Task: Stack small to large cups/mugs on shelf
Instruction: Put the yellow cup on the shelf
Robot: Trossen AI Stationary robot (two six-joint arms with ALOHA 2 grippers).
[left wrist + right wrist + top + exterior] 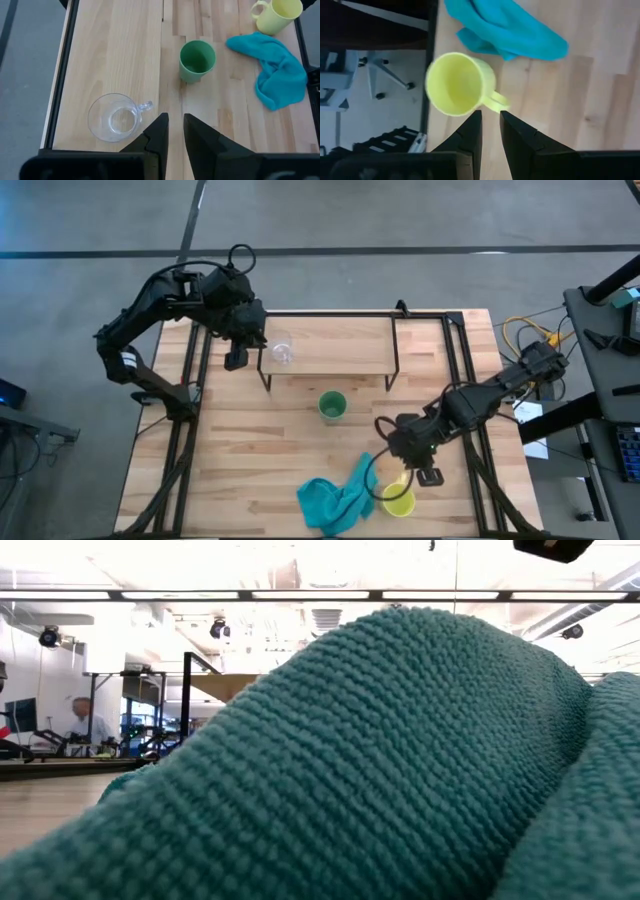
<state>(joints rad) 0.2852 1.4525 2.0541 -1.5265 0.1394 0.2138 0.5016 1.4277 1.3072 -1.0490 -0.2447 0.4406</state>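
While nearly closed, the right end effector (pixel 490 125) hovers above the yellow mug (pixel 460 85).

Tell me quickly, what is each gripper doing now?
Left gripper: nearly closed, empty, beside the glass cup.
Right gripper: nearly closed, empty, above the yellow mug handle.
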